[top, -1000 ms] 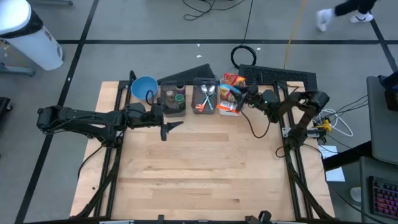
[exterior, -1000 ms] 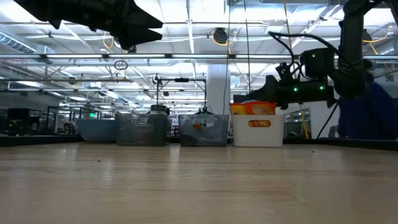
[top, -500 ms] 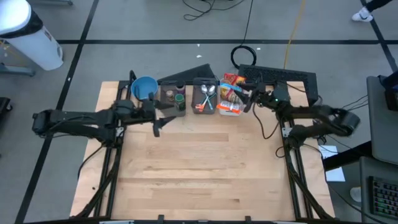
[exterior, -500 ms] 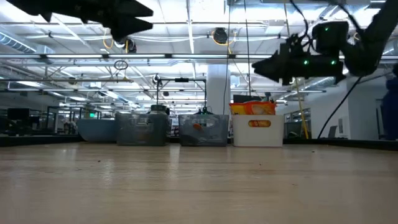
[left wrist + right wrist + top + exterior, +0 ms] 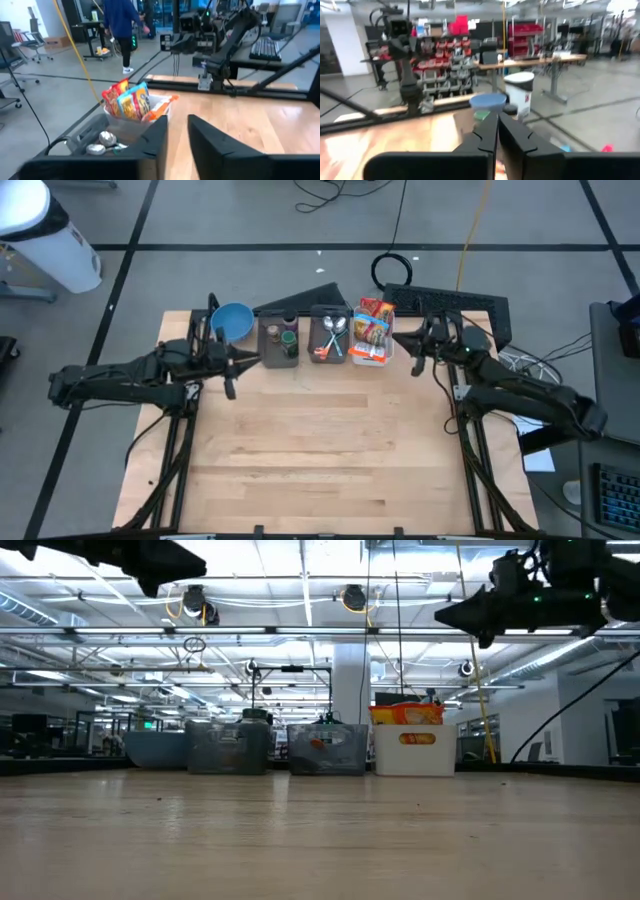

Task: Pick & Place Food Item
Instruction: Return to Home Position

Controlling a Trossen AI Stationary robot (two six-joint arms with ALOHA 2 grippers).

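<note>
While binned — noodles [image 5: 372, 330] near end effector [image 5: 402, 343]

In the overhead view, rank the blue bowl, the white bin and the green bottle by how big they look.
1. white bin
2. blue bowl
3. green bottle, clearly the smallest

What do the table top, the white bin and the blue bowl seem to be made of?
Table top: pale wood, matt, with visible grain and plank seams. White bin: probably plastic, opaque smooth walls with an oval handle hole. Blue bowl: likely plastic, one even colour, though glazed ceramic is possible.
</note>
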